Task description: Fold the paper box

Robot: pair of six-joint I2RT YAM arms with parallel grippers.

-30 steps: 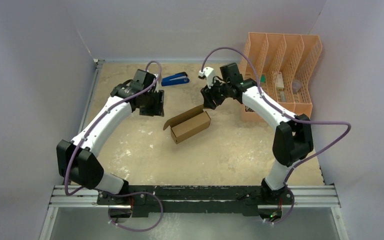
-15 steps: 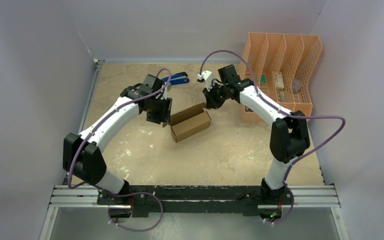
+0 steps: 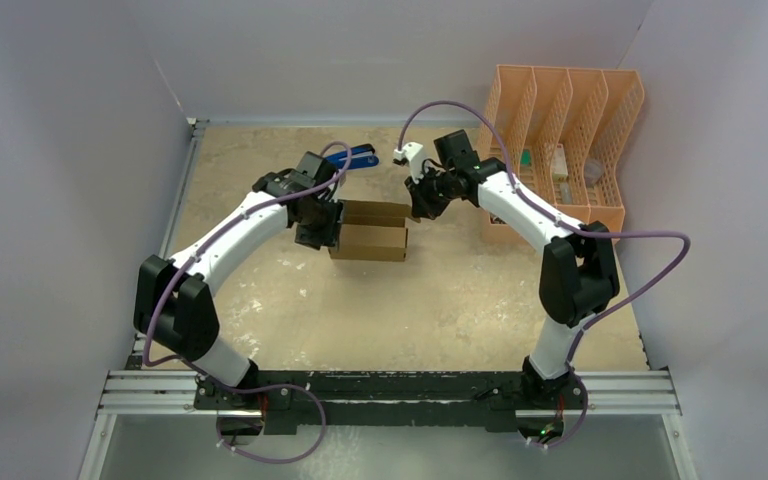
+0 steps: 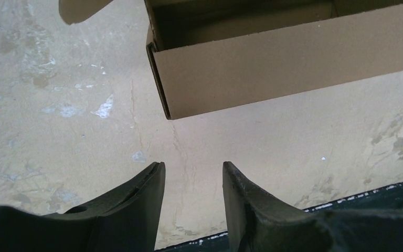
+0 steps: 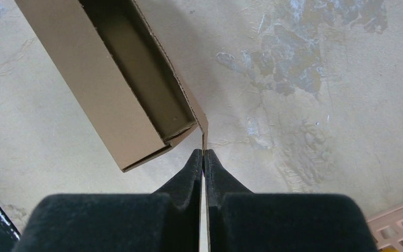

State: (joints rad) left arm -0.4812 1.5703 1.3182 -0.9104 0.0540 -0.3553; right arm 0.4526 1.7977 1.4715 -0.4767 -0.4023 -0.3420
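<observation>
The paper box [image 3: 370, 240] is a small brown cardboard box lying open-topped in the middle of the table. My right gripper [image 3: 419, 204] is at its right end, shut on a thin flap of the box; in the right wrist view the flap's edge runs from the box [image 5: 99, 79] down between the closed fingers of the right gripper [image 5: 203, 153]. My left gripper [image 3: 327, 228] is at the box's left end. It stands open [image 4: 193, 167] with only bare table between its fingers, a short way from the box's corner [image 4: 283, 68].
A peach-orange mesh file organizer [image 3: 565, 140] holding small items stands at the back right, close behind the right arm. A blue stapler [image 3: 362, 154] lies at the back, behind the left wrist. Grey walls enclose the table on three sides.
The right gripper has shut on the box's flap. The box has swung from a diagonal to lie square to the table's front. The left arm has moved right, up to the box's left end.
</observation>
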